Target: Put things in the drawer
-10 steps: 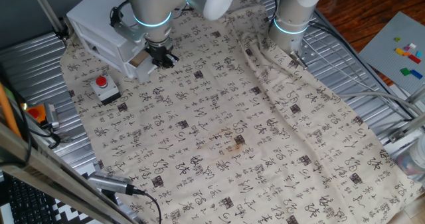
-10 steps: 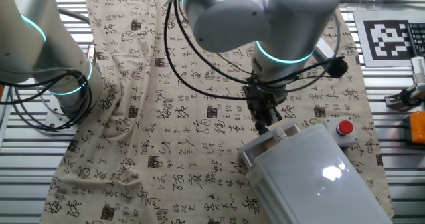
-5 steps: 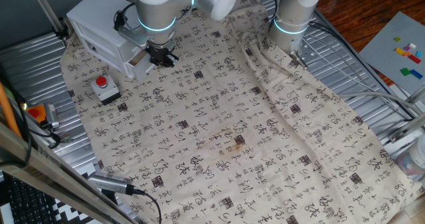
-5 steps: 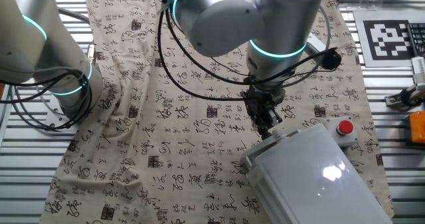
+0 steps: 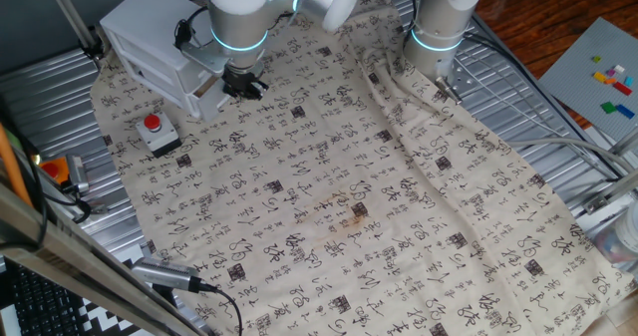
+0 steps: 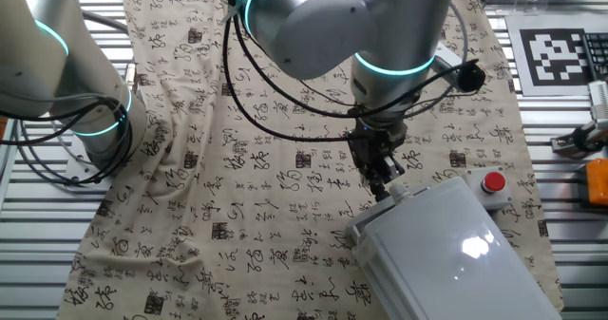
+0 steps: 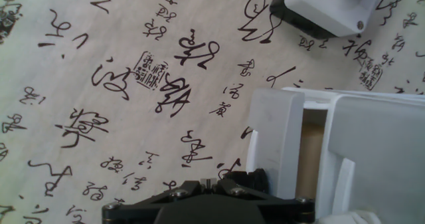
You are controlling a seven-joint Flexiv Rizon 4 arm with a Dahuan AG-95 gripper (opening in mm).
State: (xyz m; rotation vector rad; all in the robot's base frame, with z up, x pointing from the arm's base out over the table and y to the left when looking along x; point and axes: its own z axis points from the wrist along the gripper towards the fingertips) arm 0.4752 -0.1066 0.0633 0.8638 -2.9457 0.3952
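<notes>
Two opposed overhead views sharing the cabinet [image 5: 150,42]; close downward hand view.

on my feeds: one glossy silver-grey arm of rounded cylinder segments [image 6: 342,21], with a glowing cyan ring at the wrist joint; black cables [image 6: 285,121] looped loose along its side; a small black two-finger gripper [image 6: 377,163]. hand view lists the gripper's matte black base plate with silver screw heads.

Your gripper [image 6: 383,179] sits at the front edge of the drawer [image 6: 380,220] on the white cabinet [image 6: 456,254], fingers pointing down, jaw state unclear. Red button [image 6: 493,182] on its grey box is just beside the cabinet. Calligraphy cloth [image 6: 266,197] underneath.
</notes>
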